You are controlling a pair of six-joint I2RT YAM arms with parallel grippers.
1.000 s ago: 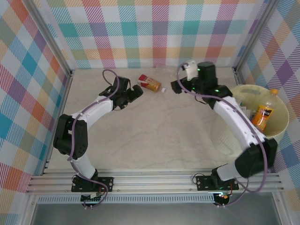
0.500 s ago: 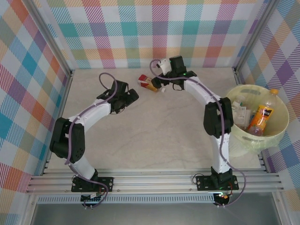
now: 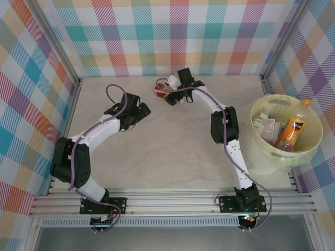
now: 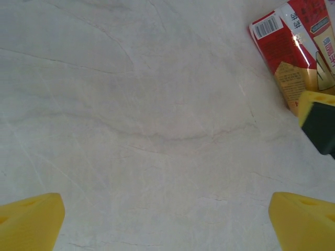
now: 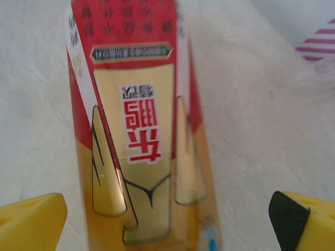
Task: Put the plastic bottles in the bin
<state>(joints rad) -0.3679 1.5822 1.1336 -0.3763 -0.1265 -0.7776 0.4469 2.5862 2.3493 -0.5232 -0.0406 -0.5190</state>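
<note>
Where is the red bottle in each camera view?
Top external: the red bottle lies at the far middle of the table.
Left wrist: top right corner, cut off by the picture's edge.
Right wrist: centre, running from top to bottom.
Shared landmark: the pale marbled table it lies on.

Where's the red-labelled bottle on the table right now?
The red-labelled bottle lies at the table's far middle in the top view, under the open right hand.
</note>
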